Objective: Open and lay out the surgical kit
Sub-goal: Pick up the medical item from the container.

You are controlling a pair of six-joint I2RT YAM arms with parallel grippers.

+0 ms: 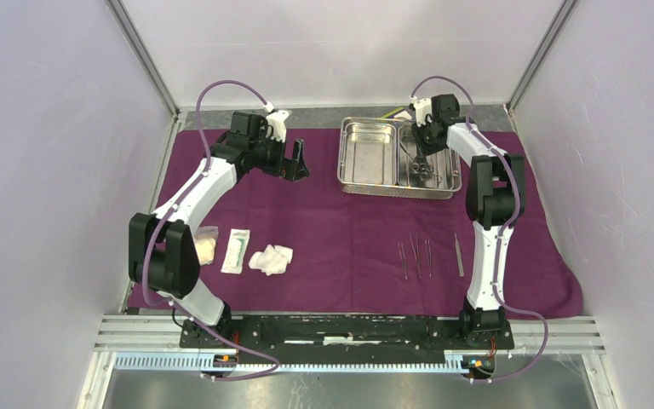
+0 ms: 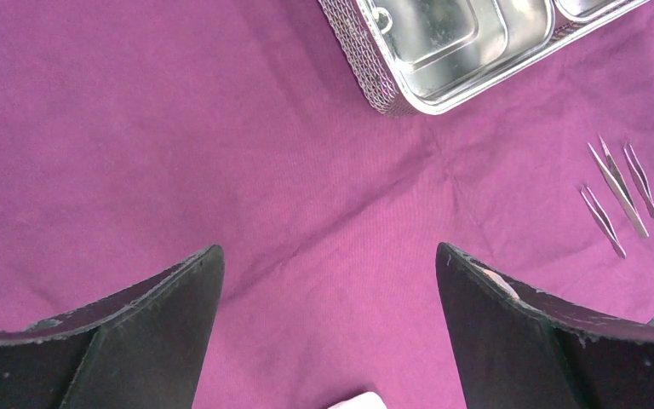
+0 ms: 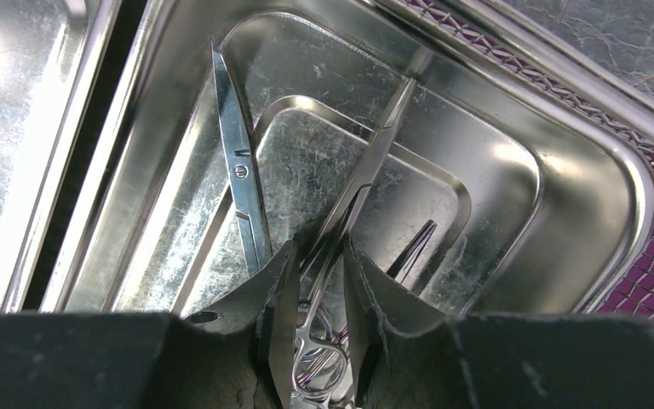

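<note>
The dark-purple cloth (image 1: 349, 239) lies spread over the table. At its back stands the steel tray (image 1: 398, 189). My right gripper (image 1: 423, 162) reaches down into the tray's right compartment (image 3: 511, 170). There its jaws (image 3: 319, 243) are closing round the ring handles of a slim clamp (image 3: 366, 166), which still lies on the tray floor. Steel scissors (image 3: 240, 170) lie just left of it. My left gripper (image 1: 296, 162) hovers open over bare cloth (image 2: 328, 251), left of the tray (image 2: 392, 85), holding nothing.
Three tweezers (image 1: 415, 256) and a scalpel handle (image 1: 459, 254) lie in a row on the cloth at the front right. At the front left are a gauze wad (image 1: 271, 259), a flat white packet (image 1: 236, 250) and another wad (image 1: 207, 245). The tray's left compartment (image 1: 369, 153) shows nothing inside.
</note>
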